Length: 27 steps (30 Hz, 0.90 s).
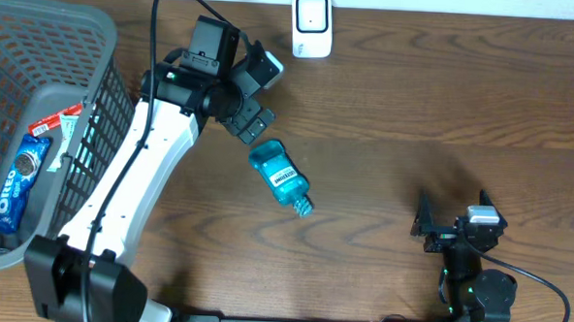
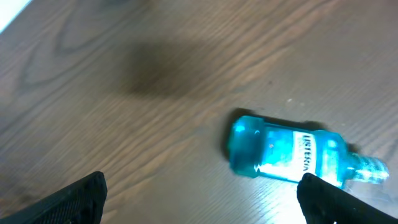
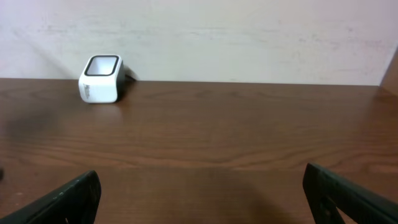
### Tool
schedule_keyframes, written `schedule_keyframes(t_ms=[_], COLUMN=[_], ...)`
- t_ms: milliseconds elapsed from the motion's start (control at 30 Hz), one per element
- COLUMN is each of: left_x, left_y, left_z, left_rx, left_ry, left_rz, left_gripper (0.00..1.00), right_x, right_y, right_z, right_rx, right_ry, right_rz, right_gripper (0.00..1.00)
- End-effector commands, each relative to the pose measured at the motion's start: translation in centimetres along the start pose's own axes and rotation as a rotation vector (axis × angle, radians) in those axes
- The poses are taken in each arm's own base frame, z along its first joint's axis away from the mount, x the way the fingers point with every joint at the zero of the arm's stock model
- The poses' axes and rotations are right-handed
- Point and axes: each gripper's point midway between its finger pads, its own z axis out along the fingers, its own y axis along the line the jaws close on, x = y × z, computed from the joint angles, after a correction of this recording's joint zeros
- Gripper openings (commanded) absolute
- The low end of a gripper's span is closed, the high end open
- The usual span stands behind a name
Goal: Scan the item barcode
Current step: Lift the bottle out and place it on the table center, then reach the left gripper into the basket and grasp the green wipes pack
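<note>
— Just beside the left end effector [image 1: 266, 102], on its near side, what is found?
— The bottle [image 1: 280, 175] is found, laid flat on the bench [image 1: 415, 108] and untouched. Its long axis runs diagonally: the base is turned toward that end effector, the cap toward the near right.
— How are the jaws set?
— They are spread wide, with nothing between them. In the wrist view the bottle is seen off toward one finger [image 2: 329, 199], not centred in the gap.
— And the right end effector [image 1: 453, 215]?
— It is spread apart and empty too, well away from the bottle. The left arm is therefore judged the nearer for the pick.
— Farther off?
— The scanner [image 1: 312, 24] is set at the far edge, beyond the left end effector. The bottle would have to be lifted and carried that way, and its barcode cannot be made out from here.
</note>
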Motion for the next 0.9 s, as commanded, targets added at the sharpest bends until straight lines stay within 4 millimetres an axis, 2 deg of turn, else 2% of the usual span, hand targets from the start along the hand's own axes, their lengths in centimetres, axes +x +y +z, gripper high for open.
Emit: schedule_keyframes(t_ms=[0,133,233,300,367,400,433,533,667,733,867], left_x=[-1.6,-1.7,-0.7,1.3,4.9,6.3,9.3,12.7,17.2,19.3,21.7], left_y=[3.6,7.6,11.4,14.3,17.3,18.1,19.5,21.0,23.1,24.3,25.8], left_z=[-5.7,-11.9,-17.3,-21.1,-23.9,-24.4,-24.8,-22.9,-18.5,-16.1,-11.2], left_rx=[-0.23,-0.442,-0.582,-0.674,-0.749,-0.77,-0.791,-0.695,-0.616,-0.612,-0.569], left_ry=[-0.071,-0.161,-0.286,-0.377,-0.467,-0.481,-0.493,-0.447,-0.304,-0.206,-0.028], left_rz=[-0.065,-0.226,-0.473,-0.705,-1.004,-1.097,-1.283,-1.437,-1.553,-1.533,-1.368], left_gripper=[0.98,0.98,0.98,0.98,0.98,0.98,0.98,0.98,0.98,1.0,0.96], right_x=[0.1,0.1,0.1,0.1,0.1,0.1,0.1,0.1,0.1,0.1,0.1], right_y=[0.0,0.0,0.0,0.0,0.0,0.0,0.0,0.0,0.0,0.0,0.0], right_z=[0.0,0.0,0.0,0.0,0.0,0.0,0.0,0.0,0.0,0.0,0.0], right_rx=[0.001,0.002,0.001,0.002,0.002,0.001,0.002,0.002,0.001,0.002,0.001], right_ry=[0.001,0.001,0.001,0.001,0.001,0.001,0.001,0.001,0.001,0.001,0.001], right_rz=[0.01,0.01,0.01,0.01,0.01,0.01,0.01,0.01,0.01,0.01,0.01], right_gripper=[0.99,0.99,0.99,0.99,0.99,0.99,0.99,0.99,0.99,0.99,0.99])
